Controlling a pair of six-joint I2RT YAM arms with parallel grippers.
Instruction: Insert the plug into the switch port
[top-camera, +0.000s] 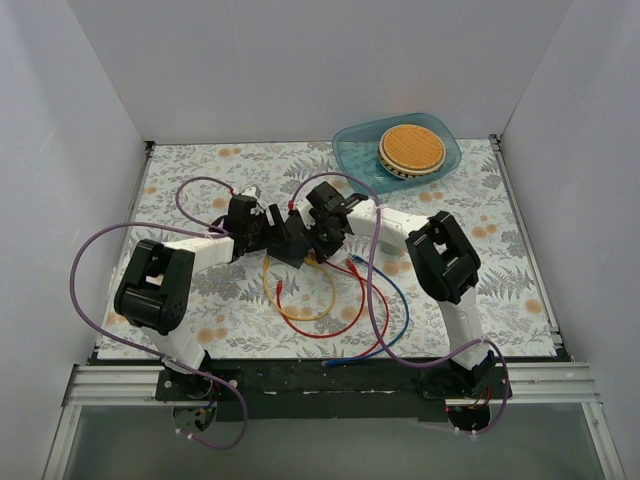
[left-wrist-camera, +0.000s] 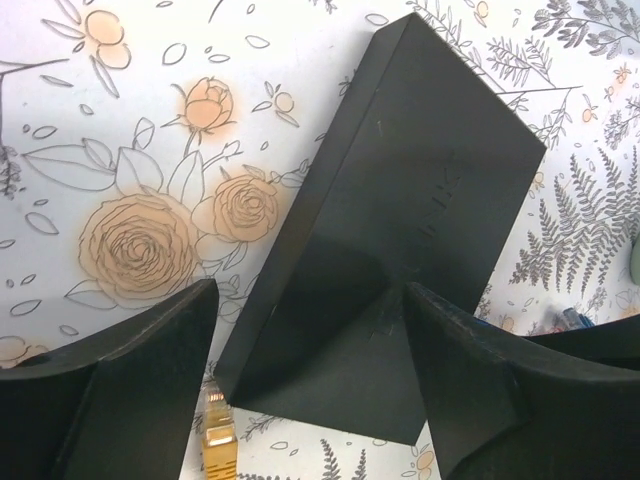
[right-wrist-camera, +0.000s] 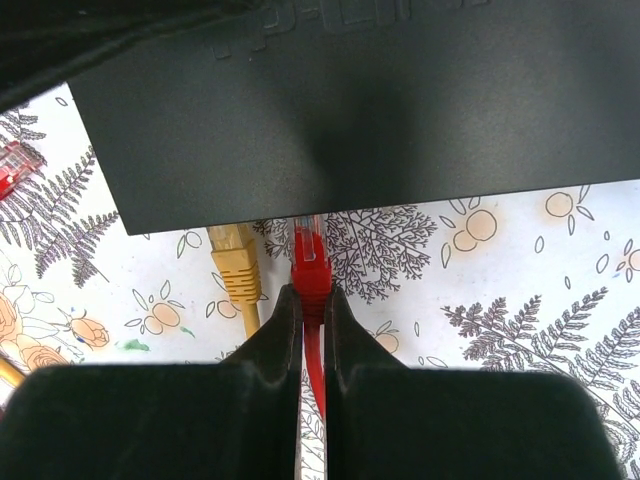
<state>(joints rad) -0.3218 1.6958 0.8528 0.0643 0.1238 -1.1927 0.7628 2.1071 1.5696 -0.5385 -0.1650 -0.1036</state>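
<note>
Red plug (right-wrist-camera: 310, 262) sat with its clear tip against the edge of the black box (right-wrist-camera: 350, 100) that faced the right gripper (right-wrist-camera: 311, 300). The port was hidden by that edge, so whether the plug had entered it could not be told. The right gripper was clenched on the red plug's boot, jaws pinched tight against it.

A yellow plug (right-wrist-camera: 236, 265) lay just beside the red one, its tip at the same edge.

The box lay flat near the middle of the table (top-camera: 480, 270), between the two grippers. The left gripper (left-wrist-camera: 310, 300) straddled it from the left with jaws spread. One finger (left-wrist-camera: 150, 380) stood clear of the box's side.

A red cable (top-camera: 330, 330), yellow cable (top-camera: 300, 312) and blue cable (top-camera: 395, 300) looped on the near side. At far right sat a teal tray (top-camera: 360, 150) holding a round waffle (top-camera: 412, 148).
</note>
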